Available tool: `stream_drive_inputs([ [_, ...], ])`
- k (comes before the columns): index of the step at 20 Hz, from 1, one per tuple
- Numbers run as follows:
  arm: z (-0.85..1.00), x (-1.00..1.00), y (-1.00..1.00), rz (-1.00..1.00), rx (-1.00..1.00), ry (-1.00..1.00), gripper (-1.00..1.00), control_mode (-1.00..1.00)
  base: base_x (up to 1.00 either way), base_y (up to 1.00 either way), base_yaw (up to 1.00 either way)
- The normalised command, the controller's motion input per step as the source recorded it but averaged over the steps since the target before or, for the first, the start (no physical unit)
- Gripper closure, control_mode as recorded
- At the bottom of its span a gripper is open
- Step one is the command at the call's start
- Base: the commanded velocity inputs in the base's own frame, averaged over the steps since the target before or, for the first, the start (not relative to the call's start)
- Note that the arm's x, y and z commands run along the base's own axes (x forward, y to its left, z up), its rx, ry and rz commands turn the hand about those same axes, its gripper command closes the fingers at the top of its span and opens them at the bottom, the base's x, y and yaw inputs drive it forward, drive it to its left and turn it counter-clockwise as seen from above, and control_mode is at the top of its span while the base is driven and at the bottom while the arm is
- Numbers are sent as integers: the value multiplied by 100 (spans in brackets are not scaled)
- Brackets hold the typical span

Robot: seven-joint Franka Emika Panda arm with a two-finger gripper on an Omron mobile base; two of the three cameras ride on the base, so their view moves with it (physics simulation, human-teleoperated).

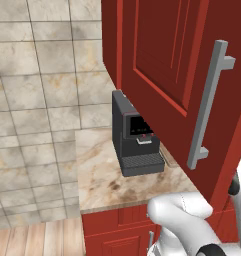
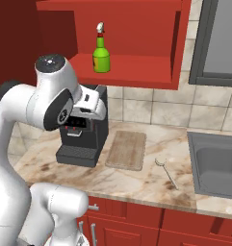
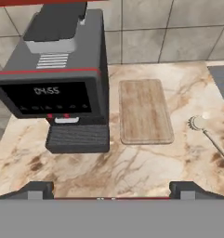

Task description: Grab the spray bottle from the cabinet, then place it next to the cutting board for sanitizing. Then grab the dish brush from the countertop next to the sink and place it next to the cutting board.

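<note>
The dark red cabinet (image 2: 127, 29) stands open, its door (image 1: 167, 75) swung out with a grey bar handle (image 1: 209, 105). A green spray bottle (image 2: 101, 50) stands upright on the cabinet shelf. Below it, a wooden cutting board (image 3: 145, 111) lies flat on the marbled countertop (image 3: 132, 167). The dish brush (image 3: 208, 135) lies to the board's right, between the board and the sink. My gripper (image 3: 111, 191) is open and empty, fingertips (image 3: 36, 189) wide apart, hovering over the counter's front edge. It sits at about the shelf's height, with the hand (image 2: 91, 106) in front of the coffee machine.
A dark grey coffee machine (image 3: 62, 83) stands left of the cutting board (image 2: 126, 150), under the shelf. A grey sink (image 2: 216, 163) is set into the counter at the right. The open door hangs close by the arm's left side. The wall is tiled.
</note>
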Motion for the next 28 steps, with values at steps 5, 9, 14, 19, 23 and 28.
stream_drive_inputs([
  [5, 51, -22, -13, 2, 0, -37, -100, -100, 0, 0, 0],
  [9, 57, -3, -15, 8, 0, -29, -100, -100, 0, 0, 0],
  [14, 46, 0, -21, 10, 0, -25, -100, -100, 0, 0, 0],
  [19, 32, 0, -9, 8, 0, -44, -100, -100, 0, 0, 0],
  [23, 22, 18, 2, 3, -1, -38, -100, -100, 0, 0, 0],
  [28, 11, 41, 2, 0, 0, -23, -100, -100, 0, 0, 0],
])
